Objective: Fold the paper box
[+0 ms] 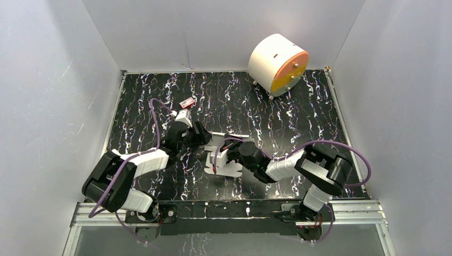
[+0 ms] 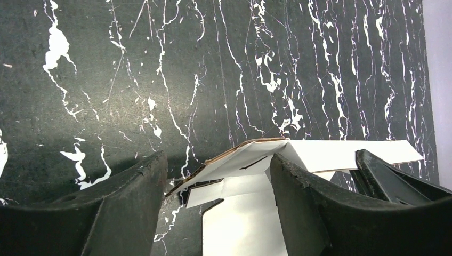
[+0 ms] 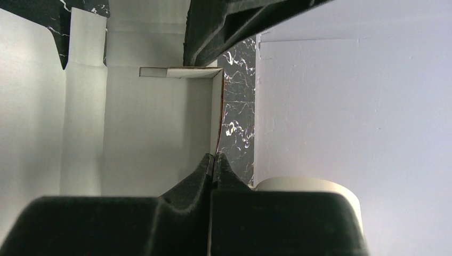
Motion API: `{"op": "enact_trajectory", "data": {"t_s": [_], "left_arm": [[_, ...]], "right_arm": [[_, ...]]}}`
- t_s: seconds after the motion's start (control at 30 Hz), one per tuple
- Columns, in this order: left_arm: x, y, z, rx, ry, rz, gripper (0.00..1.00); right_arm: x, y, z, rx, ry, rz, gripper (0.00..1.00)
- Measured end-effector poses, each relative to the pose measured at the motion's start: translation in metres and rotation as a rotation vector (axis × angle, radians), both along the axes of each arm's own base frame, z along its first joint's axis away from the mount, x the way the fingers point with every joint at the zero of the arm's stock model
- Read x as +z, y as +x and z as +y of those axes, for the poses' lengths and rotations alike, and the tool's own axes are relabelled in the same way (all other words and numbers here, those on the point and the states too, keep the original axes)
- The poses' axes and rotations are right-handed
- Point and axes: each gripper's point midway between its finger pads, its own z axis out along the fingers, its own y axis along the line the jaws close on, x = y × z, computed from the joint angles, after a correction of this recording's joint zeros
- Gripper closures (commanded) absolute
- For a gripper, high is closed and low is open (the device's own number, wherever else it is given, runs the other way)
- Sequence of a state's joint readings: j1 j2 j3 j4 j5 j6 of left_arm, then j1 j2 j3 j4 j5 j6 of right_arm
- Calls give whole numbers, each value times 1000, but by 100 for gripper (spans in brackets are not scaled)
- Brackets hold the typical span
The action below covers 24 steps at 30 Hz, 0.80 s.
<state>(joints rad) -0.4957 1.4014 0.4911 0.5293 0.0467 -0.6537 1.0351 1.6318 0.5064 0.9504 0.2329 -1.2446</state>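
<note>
The paper box [image 1: 228, 167] is a white die-cut sheet lying mid-table with its far flaps lifted. In the left wrist view the paper box [image 2: 250, 213] runs between my spread fingers, one raised flap showing its brown edge. My left gripper [image 2: 218, 160] is open around that flap and does not pinch it; from above the left gripper [image 1: 205, 136] sits at the sheet's far left corner. My right gripper [image 3: 214, 157] is shut on the thin upright edge of a side panel of the paper box [image 3: 154, 128]. Seen from above, the right gripper [image 1: 230, 154] is over the sheet's middle.
A big white cylinder [image 1: 278, 63] with an orange face stands at the back right and its rim, the cylinder [image 3: 309, 186], shows behind my right fingers. A tiny red item [image 1: 187, 102] lies beyond the left arm. White walls enclose the black marbled table [image 1: 298, 122].
</note>
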Motion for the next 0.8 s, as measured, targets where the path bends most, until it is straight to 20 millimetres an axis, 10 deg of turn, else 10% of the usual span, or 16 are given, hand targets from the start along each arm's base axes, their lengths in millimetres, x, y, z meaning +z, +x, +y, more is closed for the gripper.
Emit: {"op": "enact_trajectory", "data": {"t_s": [0.8], "left_arm": [[21,-19,25,175,-2,14,33]], "right_arm": [[-1,-2,1,3,-25,-47,100]]}}
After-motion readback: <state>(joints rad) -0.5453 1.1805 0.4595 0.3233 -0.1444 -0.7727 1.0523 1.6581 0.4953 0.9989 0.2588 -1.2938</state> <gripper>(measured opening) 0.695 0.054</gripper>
